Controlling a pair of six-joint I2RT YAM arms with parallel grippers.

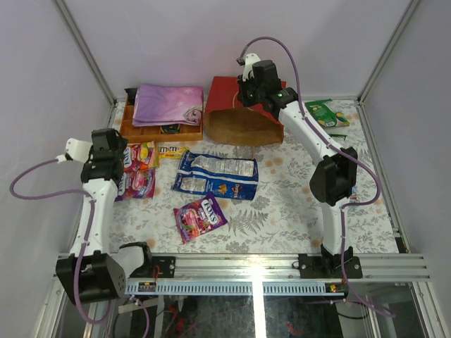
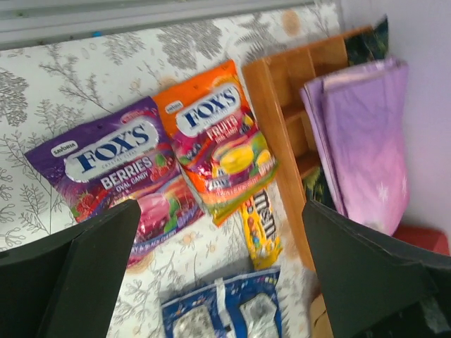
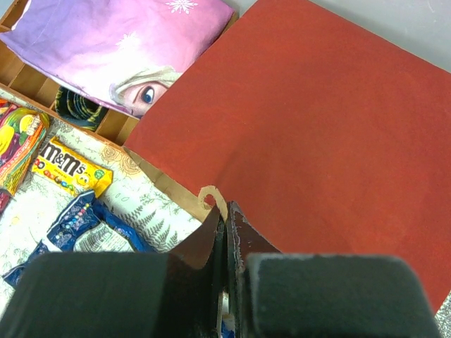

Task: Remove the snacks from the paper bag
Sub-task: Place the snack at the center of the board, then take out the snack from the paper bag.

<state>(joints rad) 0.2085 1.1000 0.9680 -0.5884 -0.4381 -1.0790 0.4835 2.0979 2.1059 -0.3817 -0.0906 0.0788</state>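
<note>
Paper bag (image 1: pixel 227 91): red outside, brown inside, lying on its side at 12 o'clock on the table (image 1: pixel 289 211) in the top view. Its long axis runs 12 to 6, base toward the back wall and mouth gaping toward 6. Whether anything is left inside cannot be told, since only bare brown wall shows through the mouth. The right gripper (image 3: pixel 227 271) is clamped on the bag's loop handle, jaws together with the thin handle between them. From its wrist view the body of the bag spreads away toward 1 o'clock. Part of that handle (image 3: pixel 210 197) stands just beyond the fingertips. Snacks already out: a blue chip bag (image 1: pixel 215 174) at centre, a purple packet (image 1: pixel 201 217) at its 7 o'clock, and a green packet (image 1: pixel 326 113) at 2 o'clock on the table. The left gripper (image 2: pixel 220 206) hangs with jaws wide apart and nothing between them, over the purple Fox's packet (image 2: pixel 116 165) and the orange Fox's packet (image 2: pixel 215 137) at 9 o'clock. From the left gripper the bag lies toward 2 o'clock, well apart. The right arm is the nearer, and any tipping or reaching-in looks to depend on that handle hold. A wooden box (image 1: pixel 158 132) with a purple cloth (image 1: pixel 168 104) sits just beside the bag at its 9 o'clock.
</note>
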